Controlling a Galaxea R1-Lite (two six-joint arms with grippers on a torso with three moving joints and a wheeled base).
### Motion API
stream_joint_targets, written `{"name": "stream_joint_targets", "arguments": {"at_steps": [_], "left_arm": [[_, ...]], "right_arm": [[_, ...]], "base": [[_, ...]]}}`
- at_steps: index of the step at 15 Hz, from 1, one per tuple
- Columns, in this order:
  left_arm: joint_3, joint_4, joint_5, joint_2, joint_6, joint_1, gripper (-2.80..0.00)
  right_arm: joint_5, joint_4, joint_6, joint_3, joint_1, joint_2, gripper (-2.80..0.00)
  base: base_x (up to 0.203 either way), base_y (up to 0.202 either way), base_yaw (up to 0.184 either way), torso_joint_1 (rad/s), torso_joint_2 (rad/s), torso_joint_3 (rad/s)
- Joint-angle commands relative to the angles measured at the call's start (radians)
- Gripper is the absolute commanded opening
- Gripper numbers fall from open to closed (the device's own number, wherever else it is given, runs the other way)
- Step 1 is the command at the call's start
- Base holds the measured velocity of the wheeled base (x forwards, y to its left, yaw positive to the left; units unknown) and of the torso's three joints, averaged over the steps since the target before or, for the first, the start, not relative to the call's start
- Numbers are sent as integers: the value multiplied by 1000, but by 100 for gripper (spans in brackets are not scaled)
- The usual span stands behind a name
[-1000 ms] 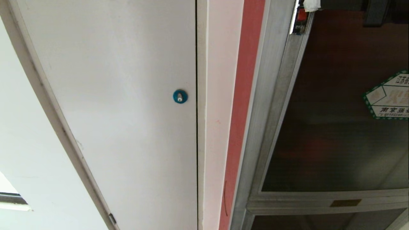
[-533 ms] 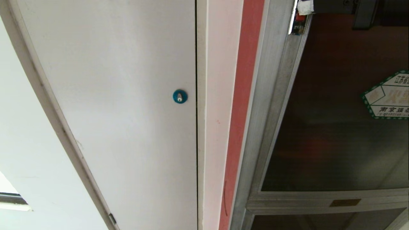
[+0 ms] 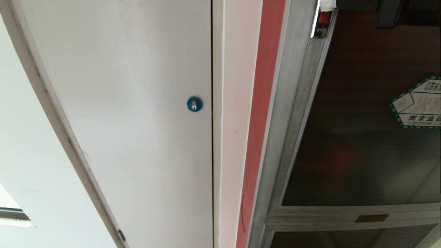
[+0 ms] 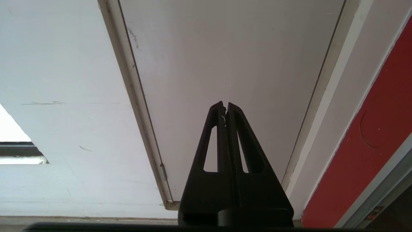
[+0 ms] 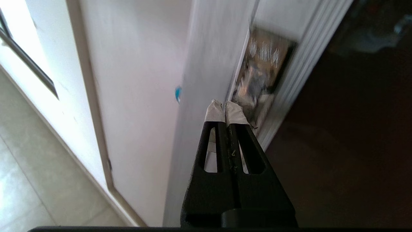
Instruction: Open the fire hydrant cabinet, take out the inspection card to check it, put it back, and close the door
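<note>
The left hand point(image 4: 226, 106) hangs clenched and empty before the white door point(image 4: 225, 58). Farther in, the right hand point(image 5: 224, 106), clenched on nothing, presses at the door point(image 3: 361, 137) edge of the fire hydrant cabinet point(image 3: 293, 103). Taped tips could slip off the frame. Since earlier, the door edge has shifted slightly.

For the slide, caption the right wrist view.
Shut right end effector at the silver aluminium cabinet frame beside the dark tinted glass door.
</note>
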Motion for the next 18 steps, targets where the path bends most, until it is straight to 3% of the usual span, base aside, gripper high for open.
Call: {"name": "stream_joint_targets", "arguments": {"at_steps": [1, 8, 18], "left_arm": [[8, 0, 0, 0, 0, 1, -280], [8, 0, 0, 0, 0, 1, -280], [8, 0, 0, 0, 0, 1, -280]], "right_arm": [[2, 5, -1, 31, -4, -13, -280], [2, -8, -1, 33, -6, -19, -280], [14, 15, -7, 154, 5, -172, -280]], "base": [[0, 0, 0, 0, 0, 0], [0, 0, 0, 0, 0, 0], [0, 0, 0, 0, 0, 0]]}}
